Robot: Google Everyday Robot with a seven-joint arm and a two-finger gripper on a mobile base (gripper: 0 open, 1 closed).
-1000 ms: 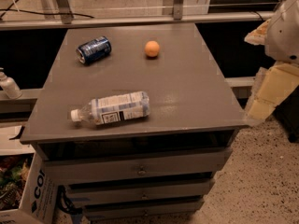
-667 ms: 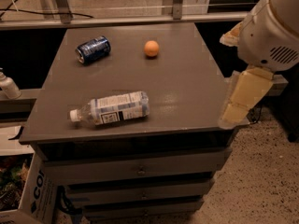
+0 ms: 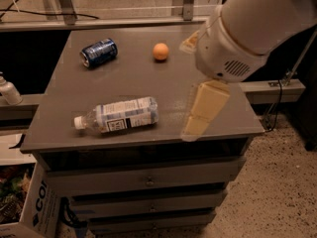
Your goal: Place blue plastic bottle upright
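The blue plastic bottle [image 3: 119, 115] lies on its side near the front edge of the grey tabletop [image 3: 64, 95]. It is clear, with a pale blue-white label, and its white cap points left. My gripper [image 3: 187, 90] hangs over the right part of the table, to the right of the bottle and apart from it. One cream finger [image 3: 202, 109] points down toward the front edge, and the other shows behind the white wrist. The gripper is open and empty.
A dark blue soda can [image 3: 98, 52] lies on its side at the back left. An orange ball [image 3: 160, 51] sits at the back middle. A white bottle [image 3: 8, 90] stands off the table to the left. Drawers sit below, with a cardboard box [image 3: 29, 207] at lower left.
My arm and gripper have swung left from beyond the table's right edge to over its right part. The bottle, can and ball have not moved.
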